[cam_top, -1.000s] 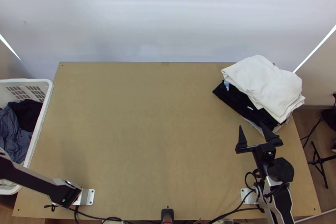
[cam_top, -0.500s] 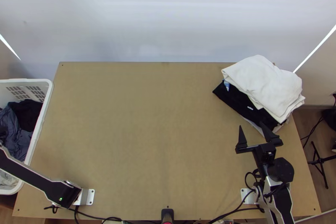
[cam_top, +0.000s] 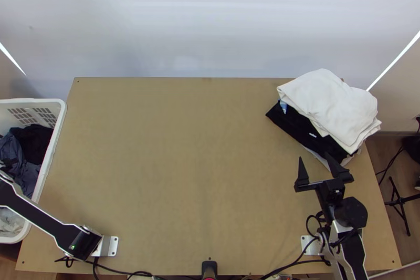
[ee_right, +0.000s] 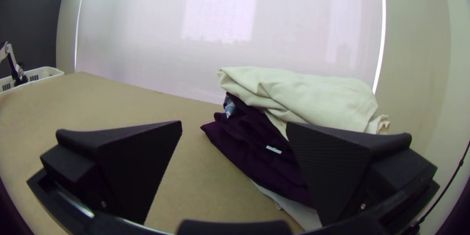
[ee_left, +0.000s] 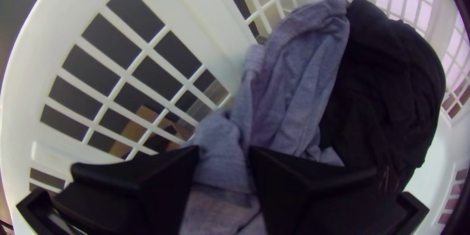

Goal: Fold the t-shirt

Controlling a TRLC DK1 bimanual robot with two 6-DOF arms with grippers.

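The left arm (cam_top: 42, 222) is leaning over the white laundry basket (cam_top: 51, 149) beside the bench (cam_top: 173, 164), and its pincer (ee_left: 223, 151) is pointing into the basket with its fingers parted. A blue-grey garment (ee_left: 303, 83) is showing between them; whether they are touching it, I cannot tell. It is lying bunched against a black garment (ee_left: 387, 88), also crumpled. A whitish cloth (cam_top: 9, 222) is sitting in the basket nearer the arm's base. Which piece is the t-shirt, I cannot tell.

The right pincer (cam_top: 314, 157) is hanging wide open and empty near the stack at the bench's far right. On top, a white garment (cam_top: 331, 104) is lying folded, its layers showing along one side. Under it a dark folded garment (cam_top: 295, 124) is sticking out, bearing a small white label (ee_right: 273, 150). A light blue bit of cloth (cam_top: 283, 106) is peeking out between them, and a pale layer (ee_right: 293, 210) is showing underneath.
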